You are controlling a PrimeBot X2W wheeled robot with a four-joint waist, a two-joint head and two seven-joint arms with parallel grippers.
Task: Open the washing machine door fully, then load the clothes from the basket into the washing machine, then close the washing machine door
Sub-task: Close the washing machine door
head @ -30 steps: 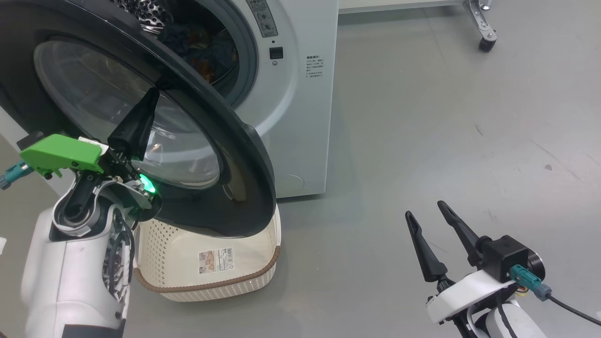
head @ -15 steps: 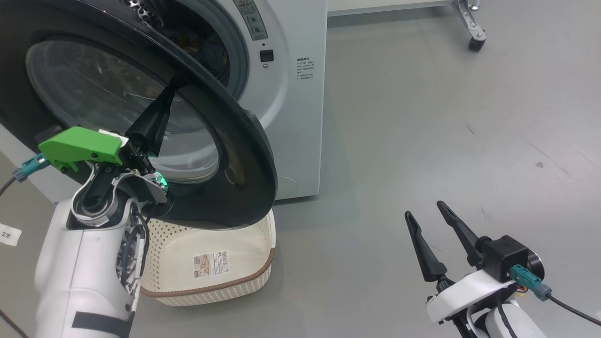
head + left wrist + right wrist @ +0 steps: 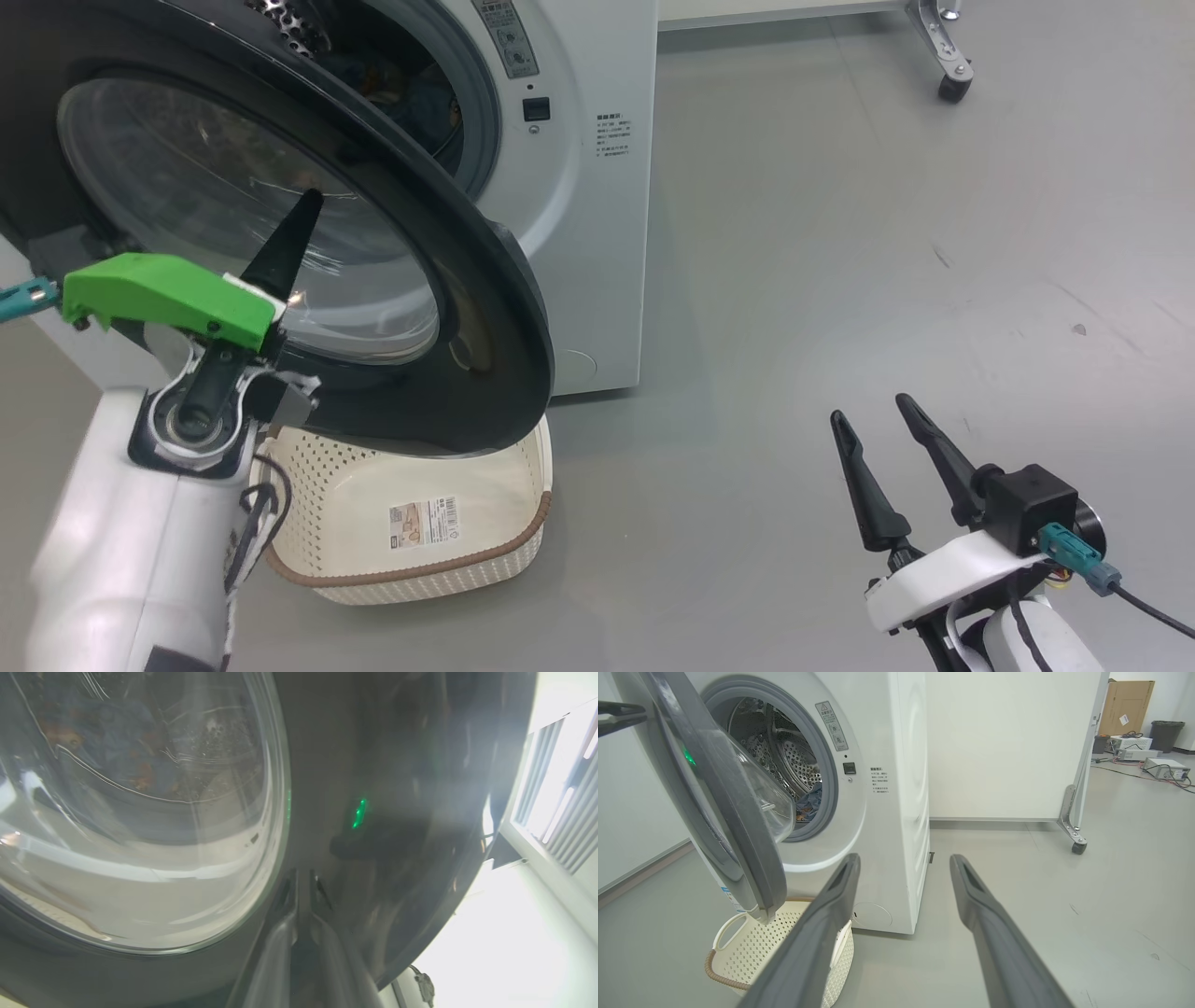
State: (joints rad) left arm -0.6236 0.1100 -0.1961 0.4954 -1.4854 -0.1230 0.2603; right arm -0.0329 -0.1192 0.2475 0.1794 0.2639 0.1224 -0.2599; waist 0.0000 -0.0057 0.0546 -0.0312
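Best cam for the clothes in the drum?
Right wrist view: the clothes show directly in the drum. Head view catches a dim patch beyond the washing machine door; left wrist view, a blur through its glass.

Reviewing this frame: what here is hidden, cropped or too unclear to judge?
- Clothes: mostly hidden behind the washing machine door in the head view; smeared through its glass in the left wrist view.
- Basket: far end under the door, head view.
- Left hand: whether it touches the door; blurred in its wrist view.
- Warning label print: too small, head view.
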